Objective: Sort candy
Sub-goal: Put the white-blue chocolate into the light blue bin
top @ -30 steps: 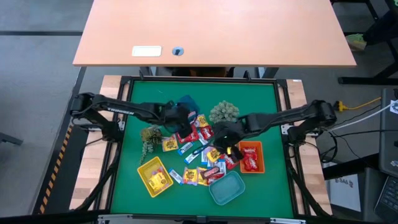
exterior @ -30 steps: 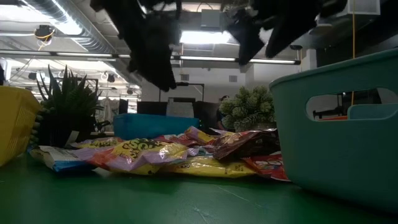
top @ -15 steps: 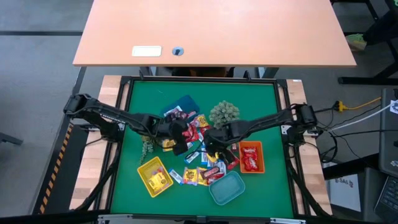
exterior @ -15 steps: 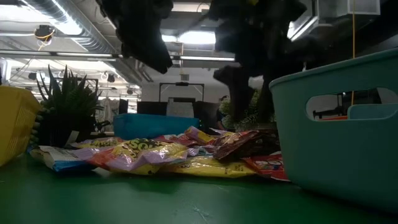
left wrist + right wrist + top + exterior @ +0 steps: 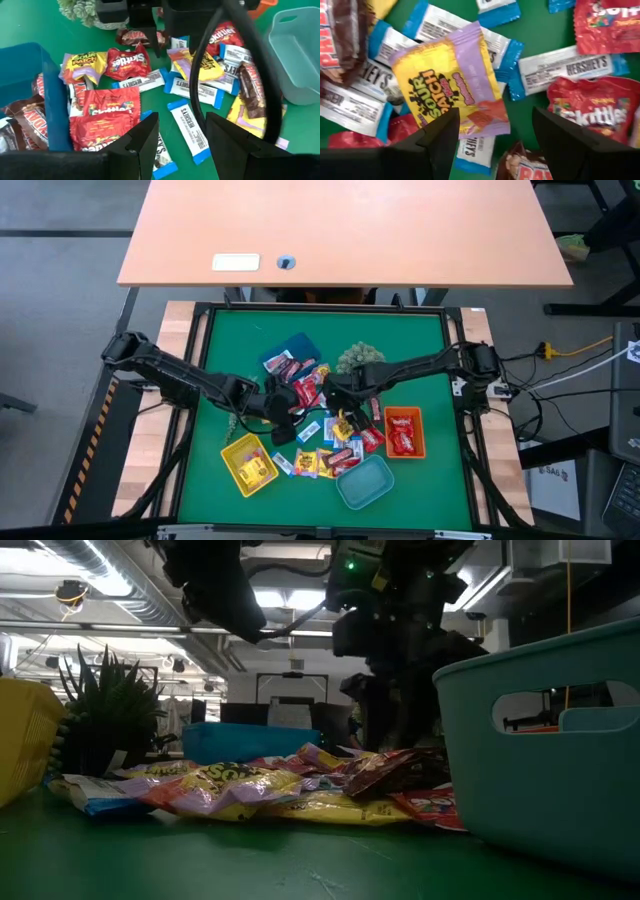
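- the candy [image 5: 318, 430] lies in a loose, overlapping heap on the green worktop [image 5: 420, 340], between the blue tray [image 5: 288, 345] and the teal tray [image 5: 365, 482]; some pieces already sit in the yellow tray [image 5: 240, 450], the orange tray [image 5: 418, 442] and the blue one.
- the right gripper [image 5: 495, 135] hangs close over a yellow-and-purple sour patch packet [image 5: 452, 82], jaws apart with nothing between them; that packet lies on top of blue-and-white hershey's bars [image 5: 567, 70], with red skittles packets [image 5: 592, 115] just beside.
- the left gripper [image 5: 180, 137] hovers over the side of the heap near the blue tray, jaws apart and empty, above a blue-and-white bar [image 5: 187, 127] and a red skittles packet [image 5: 107, 117].
- the pieces look very light, thin and limp, in shiny film that is likely slippery; a pinch would crumple the wrapper rather than harm the sweet inside.
- since they lie flat, jaws coming straight down may slide off or push a piece along; a raised crimped end or a puffed middle looks the better place to take hold.
- the sour patch packet is on top and slightly domed, so a pinch across its narrow width should catch it alone.
- overlapping bars beneath risk coming up together; a top piece with free edges is the safer pick.
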### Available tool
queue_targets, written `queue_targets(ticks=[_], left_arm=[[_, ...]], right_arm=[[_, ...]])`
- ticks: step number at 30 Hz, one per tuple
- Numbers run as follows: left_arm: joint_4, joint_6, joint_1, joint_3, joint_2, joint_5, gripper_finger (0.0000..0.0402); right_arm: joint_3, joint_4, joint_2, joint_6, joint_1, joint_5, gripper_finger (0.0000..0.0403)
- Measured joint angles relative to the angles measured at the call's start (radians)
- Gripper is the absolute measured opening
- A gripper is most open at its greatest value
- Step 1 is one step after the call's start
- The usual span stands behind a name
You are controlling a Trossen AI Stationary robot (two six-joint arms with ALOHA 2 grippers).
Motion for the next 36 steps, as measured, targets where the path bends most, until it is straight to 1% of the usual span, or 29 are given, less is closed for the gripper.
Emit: queue_targets(ticks=[9,16,32,36], left_arm=[[0.000,0.000,-0.005,0.000,0.000,0.000,0.0149],[0.000,0.000,-0.005,0.000,0.000,-0.024,0.0149],[-0.001,0.001,-0.005,0.000,0.000,-0.027,0.0149],[-0.001,0.001,-0.005,0.000,0.000,-0.028,0.0149]], right_arm=[[0.000,0.001,0.061,0.000,-0.002,-0.014,0.0248],[0.000,0.001,0.061,0.000,-0.002,-0.013,0.0248],[0.001,-0.006,0.056,0.005,-0.002,0.023,0.0248],[0.032,-0.027,0.056,0.006,-0.002,0.025,0.0248]])
